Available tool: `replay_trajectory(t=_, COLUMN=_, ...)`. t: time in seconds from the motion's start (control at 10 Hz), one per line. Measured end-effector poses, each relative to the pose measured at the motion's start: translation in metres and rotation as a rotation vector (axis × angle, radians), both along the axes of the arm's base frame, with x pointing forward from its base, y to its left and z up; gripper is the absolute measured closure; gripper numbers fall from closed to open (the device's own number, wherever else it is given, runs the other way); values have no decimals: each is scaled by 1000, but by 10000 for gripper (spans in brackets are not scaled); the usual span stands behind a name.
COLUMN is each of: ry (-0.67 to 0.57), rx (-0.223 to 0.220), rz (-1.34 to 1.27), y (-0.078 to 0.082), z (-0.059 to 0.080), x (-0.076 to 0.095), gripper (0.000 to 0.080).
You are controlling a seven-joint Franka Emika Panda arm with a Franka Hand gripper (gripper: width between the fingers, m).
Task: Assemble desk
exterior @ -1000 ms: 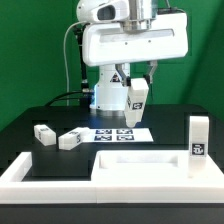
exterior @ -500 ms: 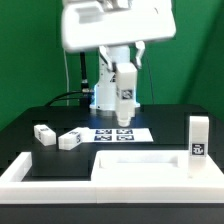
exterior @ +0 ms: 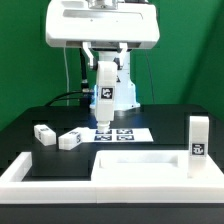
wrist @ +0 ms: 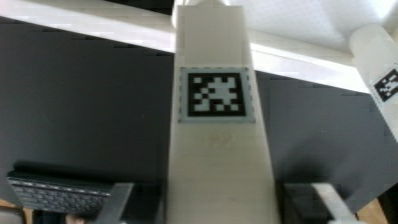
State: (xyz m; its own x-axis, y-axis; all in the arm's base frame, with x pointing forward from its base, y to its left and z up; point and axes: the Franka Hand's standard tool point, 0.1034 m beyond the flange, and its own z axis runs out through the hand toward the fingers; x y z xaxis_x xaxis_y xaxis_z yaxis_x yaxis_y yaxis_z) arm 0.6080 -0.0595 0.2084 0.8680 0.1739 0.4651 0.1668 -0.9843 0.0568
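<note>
My gripper (exterior: 106,76) is shut on a white square-section leg block (exterior: 106,97) with a black-and-white tag. It holds the block upright above the marker board (exterior: 120,133). In the wrist view the held leg (wrist: 217,110) runs up the middle between my fingers (wrist: 75,196). The white tabletop panel (exterior: 140,165) lies flat at the front. Two more leg blocks (exterior: 44,134) (exterior: 70,139) lie on the exterior view's left. Another leg (exterior: 198,138) stands upright on the right and also shows in the wrist view (wrist: 377,68).
A low white U-shaped border wall (exterior: 18,176) runs along the front and sides of the black table. The robot's base (exterior: 112,92) stands behind the marker board.
My gripper has moved toward the exterior view's left with the leg in it, from over the marker board's right part to over its left part. The other parts have not moved.
</note>
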Motion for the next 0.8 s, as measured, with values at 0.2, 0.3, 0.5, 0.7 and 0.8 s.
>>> replay_trajectory(t=0.2, ry=24, rx=11, rz=-1, y=-12, z=-11, x=26, gripper=511)
replay_trajectory(t=0.3, ry=52, rx=39, rz=1, y=-17, z=-10, x=40, gripper=511)
replay_trajectory(t=0.5, ry=51, rx=51, rz=-14, y=-16, z=-9, x=45, gripper=511)
replay_trajectory(t=0.7, ry=53, rx=51, rz=-16, y=-16, z=-10, x=44, gripper=511)
replay_trajectory(t=0.8, ry=54, rx=46, rz=-1, y=-20, z=-12, x=42, gripper=511)
